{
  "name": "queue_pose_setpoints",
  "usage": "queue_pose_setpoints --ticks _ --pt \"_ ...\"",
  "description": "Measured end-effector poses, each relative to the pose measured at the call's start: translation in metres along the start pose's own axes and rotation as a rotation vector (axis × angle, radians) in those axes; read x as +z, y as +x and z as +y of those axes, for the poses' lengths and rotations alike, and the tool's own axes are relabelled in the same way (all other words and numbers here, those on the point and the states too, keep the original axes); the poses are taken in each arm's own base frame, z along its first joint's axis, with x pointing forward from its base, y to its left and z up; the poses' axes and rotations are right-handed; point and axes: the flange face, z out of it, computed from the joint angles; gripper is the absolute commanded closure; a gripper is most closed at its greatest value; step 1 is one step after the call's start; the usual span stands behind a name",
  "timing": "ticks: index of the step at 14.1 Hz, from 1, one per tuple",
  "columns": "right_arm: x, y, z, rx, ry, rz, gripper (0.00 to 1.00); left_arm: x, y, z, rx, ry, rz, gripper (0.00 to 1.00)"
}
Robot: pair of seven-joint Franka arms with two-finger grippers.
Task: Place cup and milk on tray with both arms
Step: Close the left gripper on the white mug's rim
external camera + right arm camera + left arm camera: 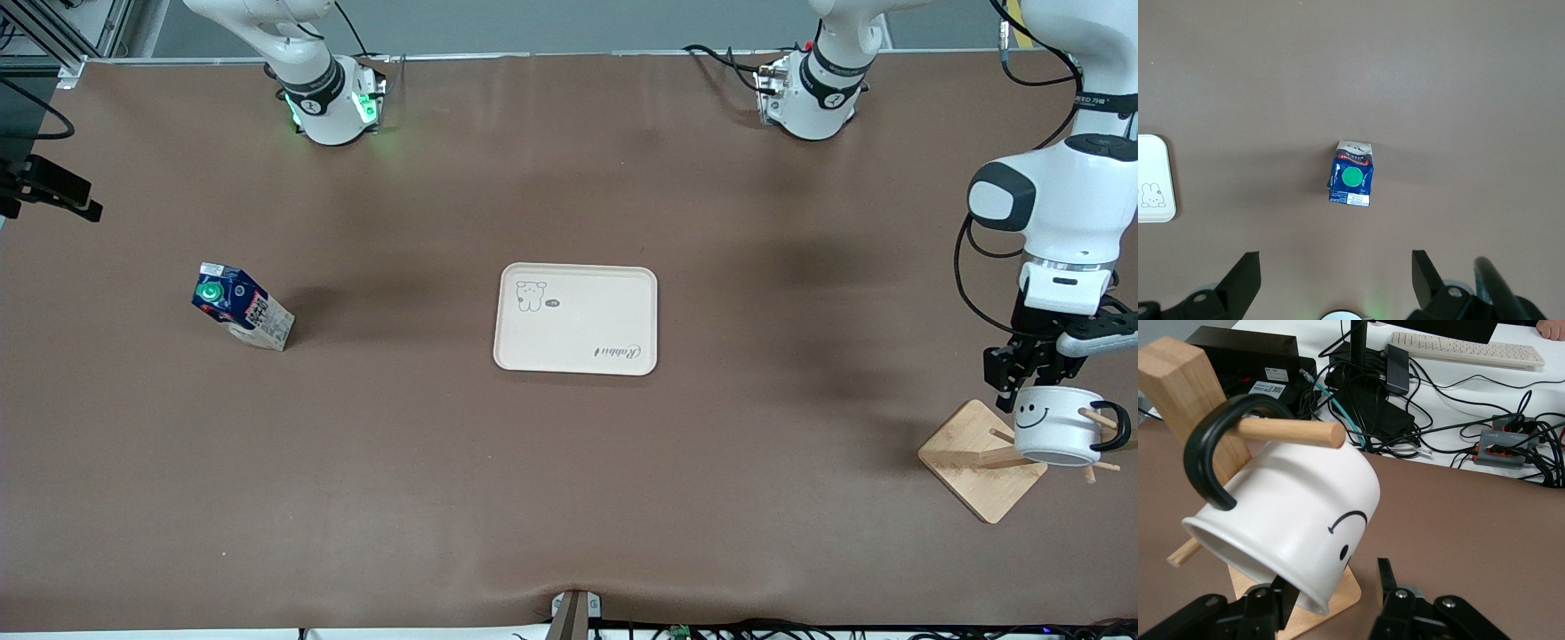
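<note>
The cup (1058, 427) hangs at the lower right of the front view, its black loop handle (1215, 450) hooked over a wooden peg (1288, 430) of the wooden stand (982, 462). In the left wrist view the cup is tilted, mouth pointing down and to the side, and its long axis runs across the peg. So I judge that the cup must slide off along the peg, not straight up.

The left gripper (1022, 378) is at the cup, coming from above on an arm that bends down at the right edge of the front view. Its fingers (1275, 603) stand on the two sides of the cup's rim, one pressed close to the white wall, the other with a gap. They are around the cup, but I cannot tell if they already grasp it.

The milk (242, 306) stands on the worktop at the left of the front view, well apart from the tray (576, 318), which lies in the middle and carries nothing. The right gripper (1336, 277) hangs over the milk, looking straight down at the green cap. Its fingers are spread wide and hold nothing.
</note>
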Motion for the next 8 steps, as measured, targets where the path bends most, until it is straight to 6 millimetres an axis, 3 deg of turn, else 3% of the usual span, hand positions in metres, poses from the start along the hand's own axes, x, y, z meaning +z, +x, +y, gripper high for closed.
queue_pose_setpoints --ticks 8 --pt "0.0006 0.0004 0.0001 0.000 0.000 -0.001 0.00 0.0026 -0.0022 0.0009 0.013 -0.001 -0.004 0.77"
